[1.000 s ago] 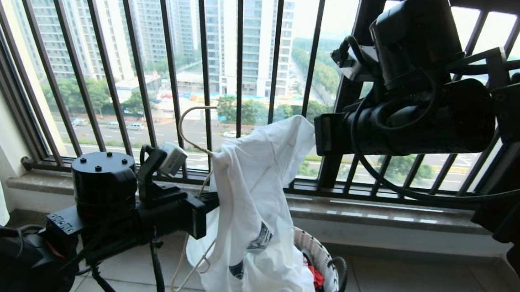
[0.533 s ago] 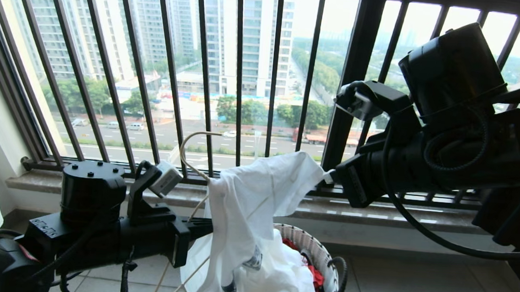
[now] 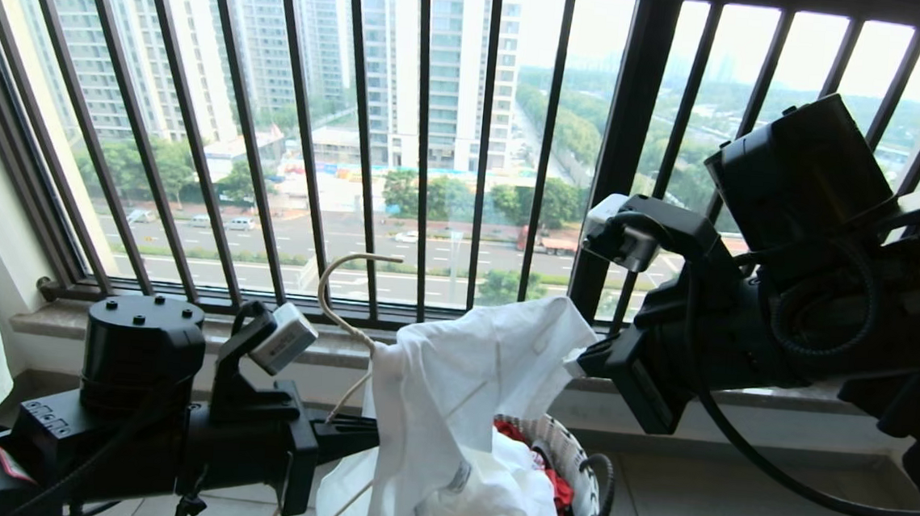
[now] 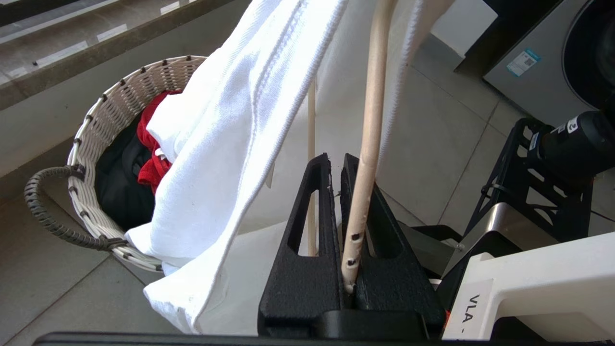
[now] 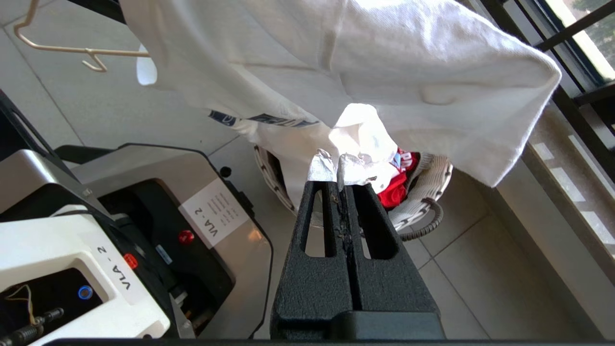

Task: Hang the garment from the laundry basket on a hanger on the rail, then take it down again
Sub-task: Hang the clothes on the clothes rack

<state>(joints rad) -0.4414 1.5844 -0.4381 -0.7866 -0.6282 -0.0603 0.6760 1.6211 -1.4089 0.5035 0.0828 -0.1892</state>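
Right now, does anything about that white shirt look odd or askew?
Yes. The T-shirt hangs bunched and lopsided on the tilted hanger, its tail spilling into the basket. The left hand clamps the hanger; the right hand pinches a fold.

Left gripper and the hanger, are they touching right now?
Touching. The left wrist view shows the left gripper shut on the cream hanger, its wire pinched between the black fingers.

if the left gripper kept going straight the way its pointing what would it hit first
Most likely the garment. The left gripper, shut on the hanger, points toward the white cloth draped just ahead of its fingertips. Beyond that lies the laundry basket, though depth is hard to judge.
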